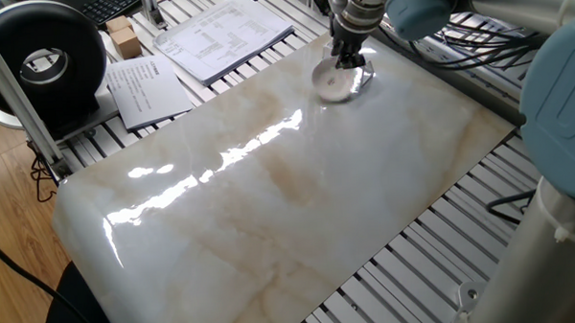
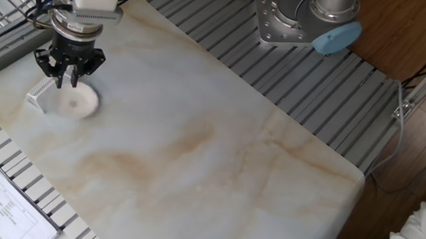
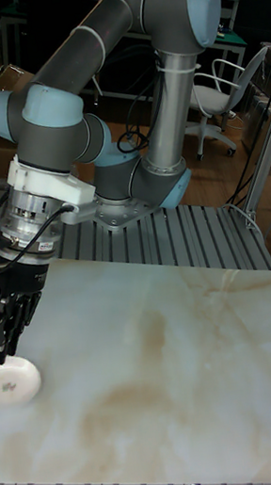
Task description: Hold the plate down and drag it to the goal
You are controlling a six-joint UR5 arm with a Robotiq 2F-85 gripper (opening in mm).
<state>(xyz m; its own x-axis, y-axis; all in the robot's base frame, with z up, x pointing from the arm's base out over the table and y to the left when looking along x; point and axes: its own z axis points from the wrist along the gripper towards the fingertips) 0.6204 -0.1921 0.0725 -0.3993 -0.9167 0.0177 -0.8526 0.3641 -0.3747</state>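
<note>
The plate [image 1: 332, 84] is a small white dish tipping down onto the marble top at its far edge, also seen in the other fixed view [image 2: 74, 102] and the tall view [image 3: 11, 381]. My gripper [image 2: 67, 84] hangs just above the plate's rim on the goal side, fingers partly open with nothing between them; it shows too in one fixed view [image 1: 346, 63] and the tall view [image 3: 4, 335]. The goal [image 2: 40, 94], a white perforated bracket, stands right beside the plate, glinting [image 1: 365, 77]. Whether plate and bracket touch is not clear.
Printed paper sheets [image 1: 227, 31] and a second sheet [image 1: 147, 90] lie beyond the marble slab's edge [image 1: 209, 97], near a black round device [image 1: 44, 60]. The arm's base [image 2: 309, 19] stands on the slatted table. A person's sleeve [image 2: 425, 238] shows at one corner.
</note>
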